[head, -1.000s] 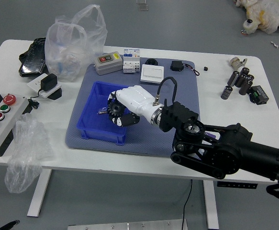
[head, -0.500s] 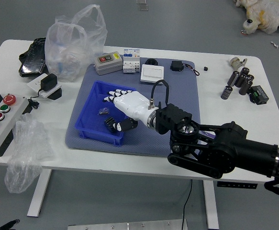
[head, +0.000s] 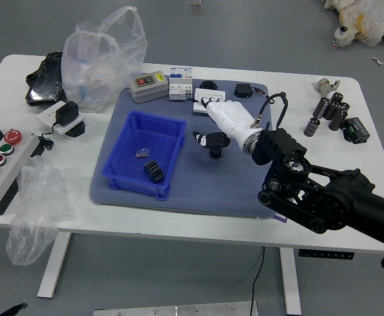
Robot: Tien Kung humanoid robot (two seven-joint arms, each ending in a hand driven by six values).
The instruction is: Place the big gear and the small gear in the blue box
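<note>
Gaping (fingers apart), the robot hand hovers.

The head view looks from high up on the robot's side of the white table, facing forward and steeply down. It stands back far enough to take in the tabletop from near edge to far edge (the push-button box is cut off at the picture's left), plus grey floor beyond and the table legs below. The blue box sits left of centre, seen from above, so its inside shows.
</note>
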